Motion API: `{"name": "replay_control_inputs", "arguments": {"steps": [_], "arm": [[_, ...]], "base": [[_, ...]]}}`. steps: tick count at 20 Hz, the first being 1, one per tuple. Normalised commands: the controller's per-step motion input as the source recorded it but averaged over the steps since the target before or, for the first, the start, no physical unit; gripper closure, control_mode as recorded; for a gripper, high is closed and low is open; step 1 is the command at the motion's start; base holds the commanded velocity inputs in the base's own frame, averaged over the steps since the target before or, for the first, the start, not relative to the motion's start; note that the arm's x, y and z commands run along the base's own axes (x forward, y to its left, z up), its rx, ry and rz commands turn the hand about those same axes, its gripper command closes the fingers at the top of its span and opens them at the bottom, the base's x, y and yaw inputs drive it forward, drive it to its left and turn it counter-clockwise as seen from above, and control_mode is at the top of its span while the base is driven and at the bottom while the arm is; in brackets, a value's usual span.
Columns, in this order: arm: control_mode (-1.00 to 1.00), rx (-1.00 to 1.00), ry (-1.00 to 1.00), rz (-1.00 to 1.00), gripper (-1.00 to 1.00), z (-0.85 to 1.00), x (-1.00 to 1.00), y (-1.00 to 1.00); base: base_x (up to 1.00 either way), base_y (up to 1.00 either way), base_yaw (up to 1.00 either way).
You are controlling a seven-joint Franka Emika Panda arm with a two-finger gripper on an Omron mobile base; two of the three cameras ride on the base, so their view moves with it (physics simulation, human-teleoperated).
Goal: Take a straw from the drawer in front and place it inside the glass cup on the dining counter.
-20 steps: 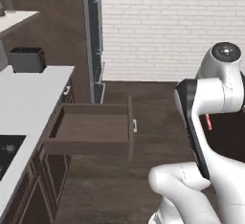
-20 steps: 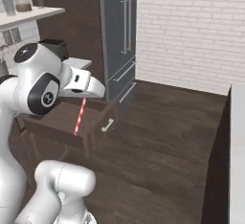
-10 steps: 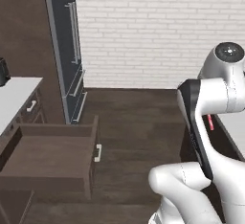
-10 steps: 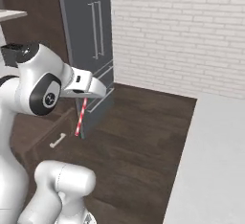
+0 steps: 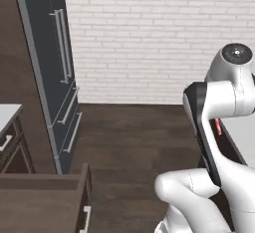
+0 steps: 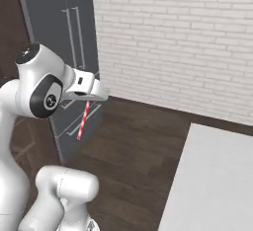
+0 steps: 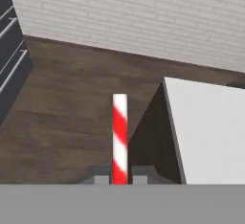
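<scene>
Between our fingertips, closest to the hand camera, the straw stands pinched at its upper end, the gripper closed tight around it with the two dark tips flanking the red and white stripes. From the right base view we see the same straw hanging down at a slight slant below the gripper, well above the floor and touching nothing else.

We hold it by one end only, so most of its length is free. We judge that a quick swing of the arm could make it pivot or slip in the jaws, and a tilted straw would be hard to drop into a narrow rim.

Just beyond the straw, the hand view shows the dining counter, its white top and dark side near the straw's line. We think the free end could catch that edge if we come in low, knocking the straw askew or out of our grip.

To our left, at the lower left of the left base view, the drawer stands open, and the base could brush it while turning.

Farther off we see no glass cup yet, so our aim remains unsettled.
</scene>
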Motion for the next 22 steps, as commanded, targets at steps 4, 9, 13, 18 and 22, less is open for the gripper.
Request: {"name": "replay_control_inputs", "arguments": {"steps": [4, 9, 13, 18, 22], "arm": [[1.00, 0.00, 0.00, 0.00, 1.00, 0.00, 0.00, 0.00], [1.00, 0.00, 0.00, 0.00, 1.00, 0.00, 0.00, 0.00], [1.00, 0.00, 0.00, 0.00, 1.00, 0.00, 0.00, 0.00], [1.00, 0.00, 0.00, 0.00, 1.00, 0.00, 0.00, 0.00], [1.00, 0.00, 0.00, 0.00, 1.00, 0.00, 0.00, 0.00]], "base": [[1.00, -0.02, -0.06], [1.00, 0.00, -0.10], [1.00, 0.00, -0.15], [1.00, 0.00, -0.20], [1.00, 0.00, -0.32]]}}
